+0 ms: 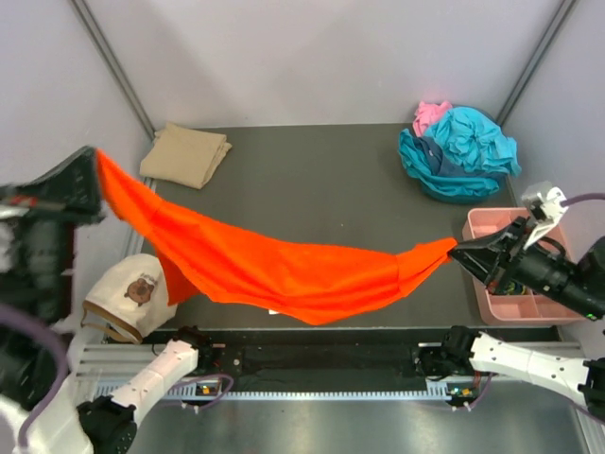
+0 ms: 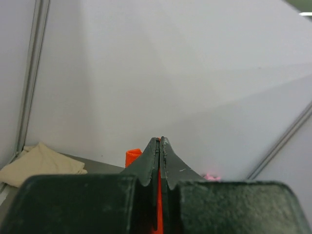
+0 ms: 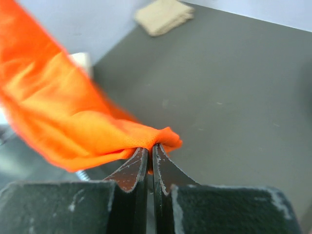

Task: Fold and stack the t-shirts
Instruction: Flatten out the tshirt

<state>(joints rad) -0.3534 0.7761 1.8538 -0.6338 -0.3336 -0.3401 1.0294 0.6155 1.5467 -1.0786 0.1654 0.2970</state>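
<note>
Stretching orange t-shirt point(image 1: 284, 274) mid-air across frame centre; left gripper point(image 1: 95, 163) clamped on upper-left corner, right gripper point(image 1: 459, 250) pinching right end; step: spreading before fold; next likely: lay flat on table point(image 1: 331, 170)

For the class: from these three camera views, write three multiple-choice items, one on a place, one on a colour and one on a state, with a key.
1. Where on the table does the folded tan t-shirt lie?
A. far left corner
B. near right corner
C. the middle

2. What colour is the stretched t-shirt?
A. teal
B. orange
C. pink

3. How are the left gripper and the right gripper?
A. both open
B. only the right one shut
C. both shut on the stretched t-shirt

Key:
1 A, the top view shows it at the far left corner.
2 B, it is bright orange in every view.
3 C, each wrist view shows jaws pinched on orange cloth.
</note>
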